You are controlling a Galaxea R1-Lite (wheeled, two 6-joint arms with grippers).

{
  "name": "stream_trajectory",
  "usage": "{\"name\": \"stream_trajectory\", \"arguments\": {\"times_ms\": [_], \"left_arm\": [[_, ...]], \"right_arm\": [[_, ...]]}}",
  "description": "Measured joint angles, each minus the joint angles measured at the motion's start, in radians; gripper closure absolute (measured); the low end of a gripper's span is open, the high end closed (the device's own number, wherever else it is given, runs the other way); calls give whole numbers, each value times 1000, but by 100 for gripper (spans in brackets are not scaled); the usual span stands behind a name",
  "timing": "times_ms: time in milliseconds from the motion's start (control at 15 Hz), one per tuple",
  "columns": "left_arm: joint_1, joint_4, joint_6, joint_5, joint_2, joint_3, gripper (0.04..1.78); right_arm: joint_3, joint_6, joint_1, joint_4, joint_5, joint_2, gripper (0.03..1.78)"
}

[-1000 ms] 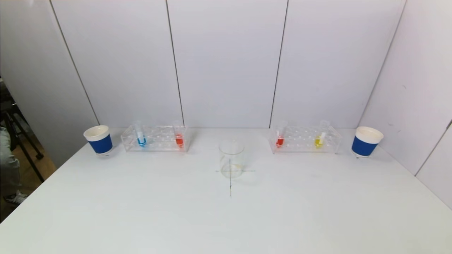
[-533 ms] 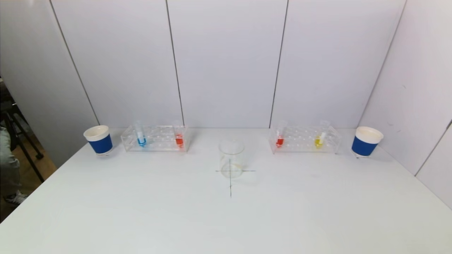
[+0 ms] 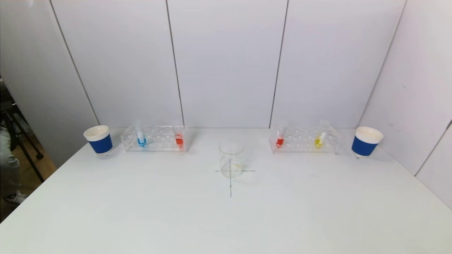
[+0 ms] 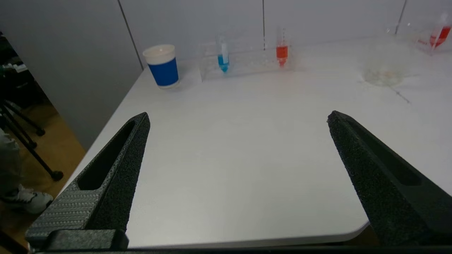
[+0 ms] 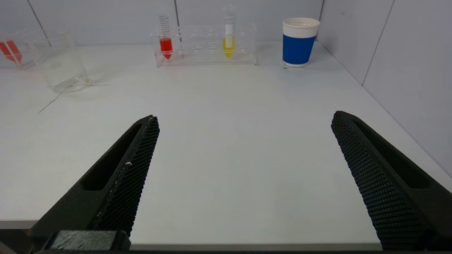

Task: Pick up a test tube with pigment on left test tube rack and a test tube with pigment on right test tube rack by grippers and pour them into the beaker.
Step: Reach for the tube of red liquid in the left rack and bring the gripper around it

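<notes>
Beaker [image 3: 231, 158]: clear, likely fragile; ahead, between both grippers.
Left rack [image 4: 243, 58], right rack [image 5: 206, 44]: far ahead of each gripper.
Pigment tubes, blue [image 4: 223, 58], yellow [image 5: 229, 38]: light, slippery, brittle; grip upper shaft.
Left gripper [image 4: 238, 118], right gripper [image 5: 245, 118]: spread wide, empty.

Left hand [image 4: 238, 118] over the near edge of the white bench [image 4: 240, 148], fingers [image 4: 116, 169] spread wide, nothing between them. At the far side, against the wall: blue cup [image 4: 161, 66], then a clear rack [image 4: 247, 60] with a blue tube [image 4: 223, 58] and a red tube [image 4: 281, 49], both upright. Clear beaker [image 4: 385, 63] stands apart from the rack, on a pen mark. A second red tube [image 4: 438, 35] shows beyond the beaker.
</notes>
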Motion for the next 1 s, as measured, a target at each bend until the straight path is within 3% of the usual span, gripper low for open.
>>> {"name": "stream_trajectory", "arguments": {"times_ms": [267, 467, 733, 1000], "left_arm": [[-3, 12, 11, -9, 214, -293, 6], [-5, -19, 12, -9, 409, -427, 6], [-7, -191, 5, -10, 647, -461, 6], [-21, -389, -7, -48, 830, -388, 6]], "right_arm": [[0, 0, 0, 0, 0, 0, 4], [0, 0, 0, 0, 0, 0, 4], [0, 0, 0, 0, 0, 0, 4], [0, 0, 0, 0, 0, 0, 4]]}}
